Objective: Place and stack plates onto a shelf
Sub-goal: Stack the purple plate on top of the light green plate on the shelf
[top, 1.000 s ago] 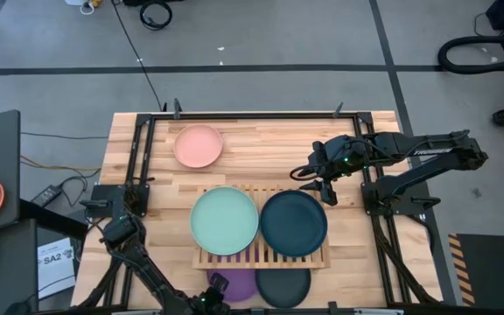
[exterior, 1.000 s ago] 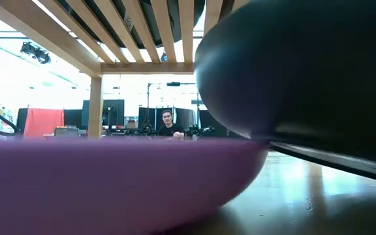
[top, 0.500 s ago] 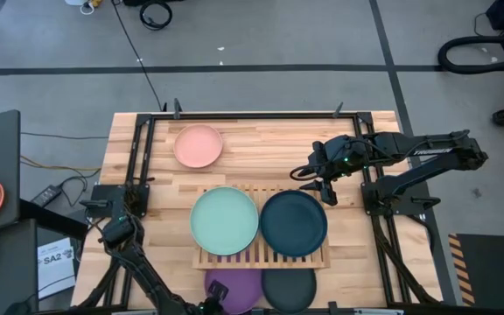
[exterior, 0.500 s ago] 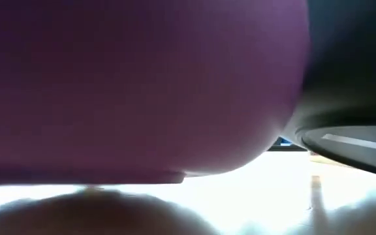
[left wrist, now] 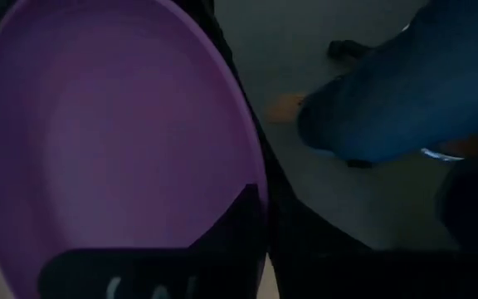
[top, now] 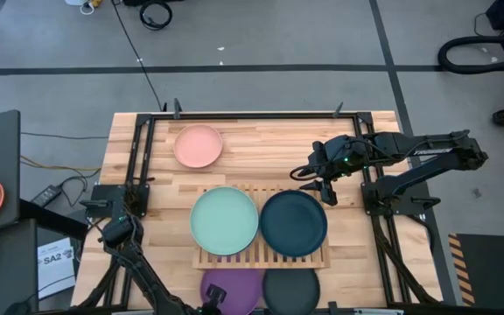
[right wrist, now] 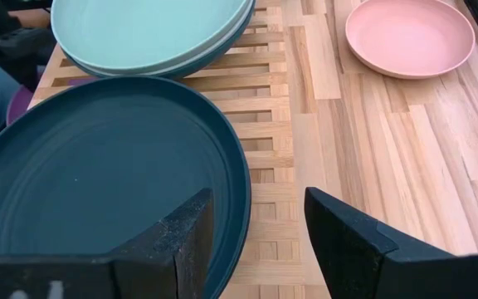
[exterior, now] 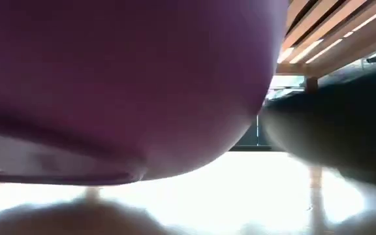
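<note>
On the wooden tabletop (top: 261, 144), left claw (left wrist: 251, 208) grips purple plate (left wrist: 114, 141); right claw (right wrist: 256, 224) gapes.

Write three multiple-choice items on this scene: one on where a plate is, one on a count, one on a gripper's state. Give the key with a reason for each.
1. Where is the salmon pink plate?
A. on the shelf
B. on the bare tabletop beyond the shelf
C. in the right gripper

2. How many plates lie on the shelf as seen from above?
A. one
B. two
C. four

3. What is the left gripper doing?
A. shut on the purple plate
B. open above the mint plate
C. holding the black plate

Key:
1 B: the high view shows it alone on the tabletop, off the slats.
2 B: the mint green plate and the dark teal plate sit side by side on the slats.
3 A: the left wrist view shows a finger clamped over the rim of the purple plate.
</note>
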